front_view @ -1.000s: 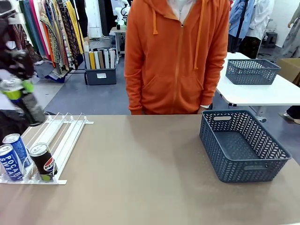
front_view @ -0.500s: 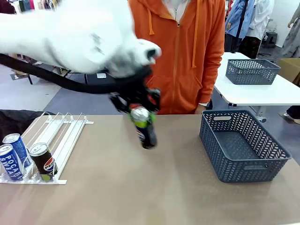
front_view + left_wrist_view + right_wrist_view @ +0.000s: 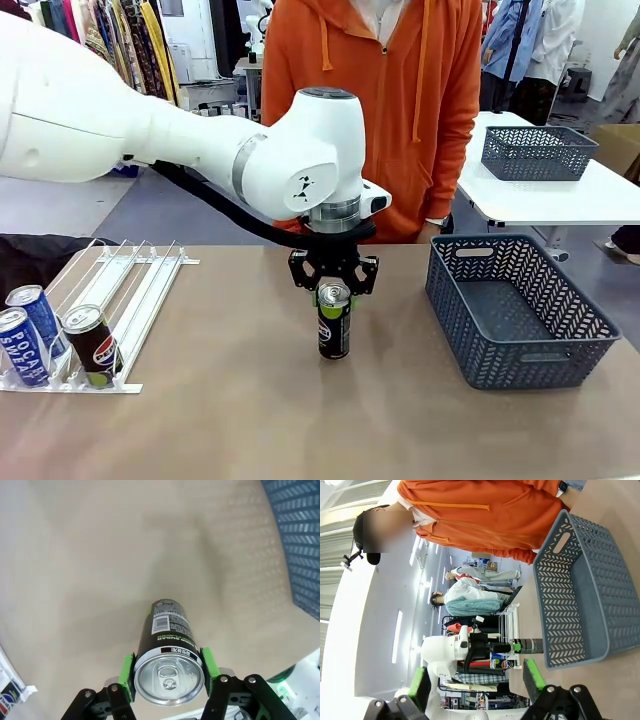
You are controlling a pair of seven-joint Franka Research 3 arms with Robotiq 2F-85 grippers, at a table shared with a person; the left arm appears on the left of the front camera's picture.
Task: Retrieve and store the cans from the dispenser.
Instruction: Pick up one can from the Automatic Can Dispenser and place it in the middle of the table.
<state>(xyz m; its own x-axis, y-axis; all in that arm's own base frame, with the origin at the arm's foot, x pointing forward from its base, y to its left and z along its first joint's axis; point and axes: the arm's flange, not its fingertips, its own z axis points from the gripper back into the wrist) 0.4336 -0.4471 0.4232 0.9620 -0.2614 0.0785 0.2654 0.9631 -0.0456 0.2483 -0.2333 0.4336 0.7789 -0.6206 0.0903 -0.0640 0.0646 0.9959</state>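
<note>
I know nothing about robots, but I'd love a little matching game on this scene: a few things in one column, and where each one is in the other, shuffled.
Things
1. black can with a green top band
2. blue cans
3. grey basket
4. person in an orange hoodie

Places
A. low end of the white rack, robot's left
B. upright at the middle of the table, gripped by the left hand
C. behind the table's far edge
D. on the table, robot's right

Pairs: 1-B, 2-A, 3-D, 4-C
</note>
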